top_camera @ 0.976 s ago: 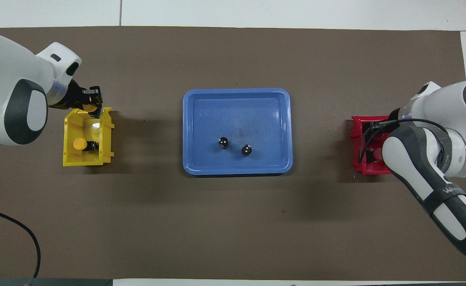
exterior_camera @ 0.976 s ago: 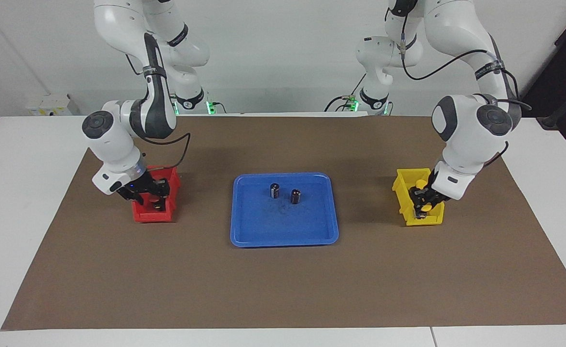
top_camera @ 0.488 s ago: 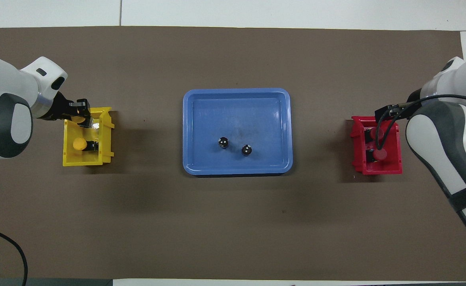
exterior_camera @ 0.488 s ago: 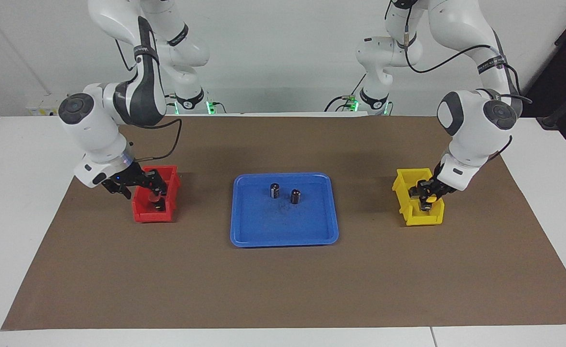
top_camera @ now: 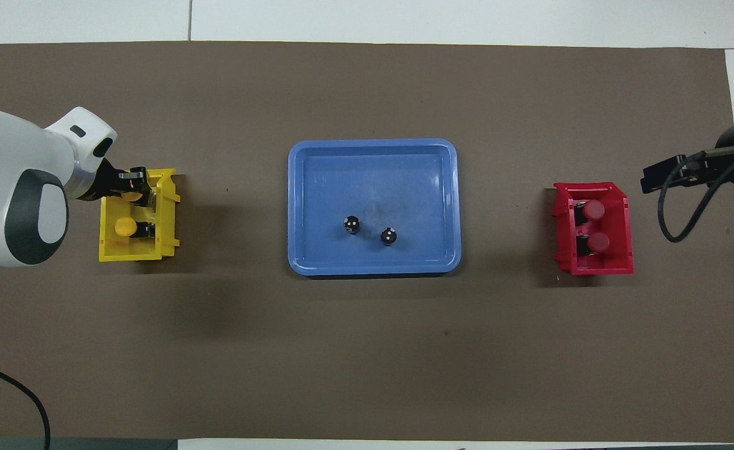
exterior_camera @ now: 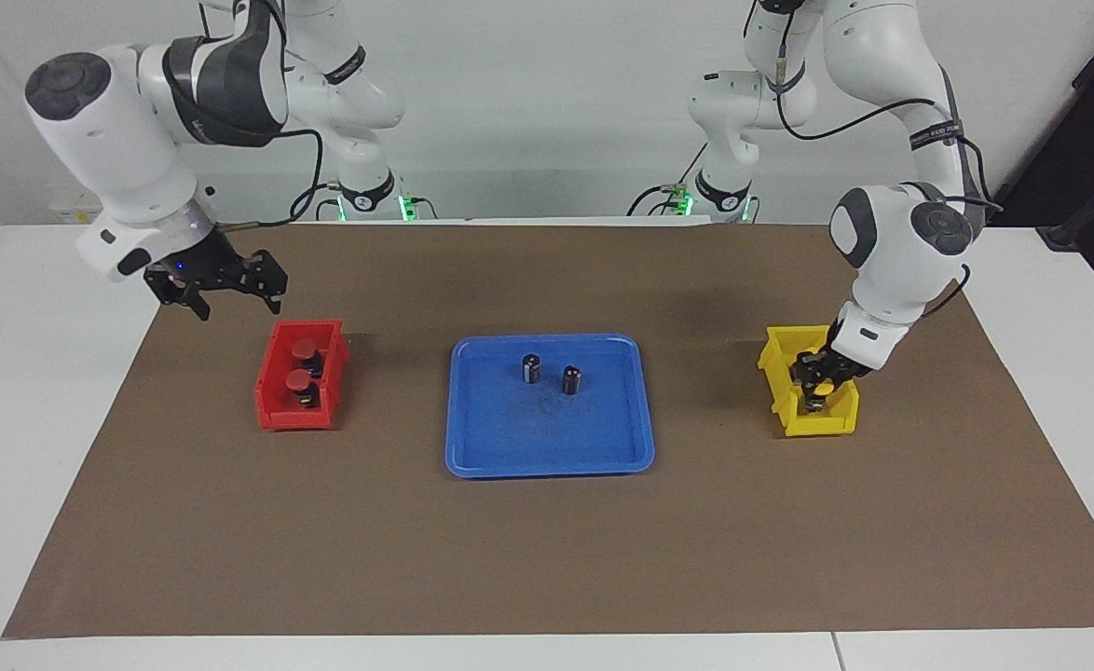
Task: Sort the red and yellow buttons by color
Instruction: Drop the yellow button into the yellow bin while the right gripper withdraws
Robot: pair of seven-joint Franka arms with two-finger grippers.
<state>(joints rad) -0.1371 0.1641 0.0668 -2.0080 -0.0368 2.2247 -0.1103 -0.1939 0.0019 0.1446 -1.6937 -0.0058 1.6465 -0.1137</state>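
Two red buttons [exterior_camera: 304,349] [exterior_camera: 298,380] lie in the red bin [exterior_camera: 294,419] at the right arm's end of the table; from overhead both red buttons [top_camera: 594,210] [top_camera: 598,241] show in the red bin [top_camera: 595,267]. My right gripper [exterior_camera: 225,291] hangs open and empty, raised above the mat beside that bin. My left gripper [exterior_camera: 814,380] reaches down into the yellow bin [exterior_camera: 774,360], shut on a yellow button [top_camera: 132,196]. A second yellow button [top_camera: 124,227] lies in the yellow bin [top_camera: 168,237], nearer to the robots than the held one.
A blue tray [exterior_camera: 547,463] sits mid-table with two small black cylinders [exterior_camera: 531,368] [exterior_camera: 572,379] standing in it. A brown mat [exterior_camera: 547,559] covers most of the white table. A black cable [top_camera: 4,381] lies near the left arm's base.
My right gripper opened, left a red button in the red bin, then rose and drew away from it. My left gripper sank into the yellow bin with its yellow button.
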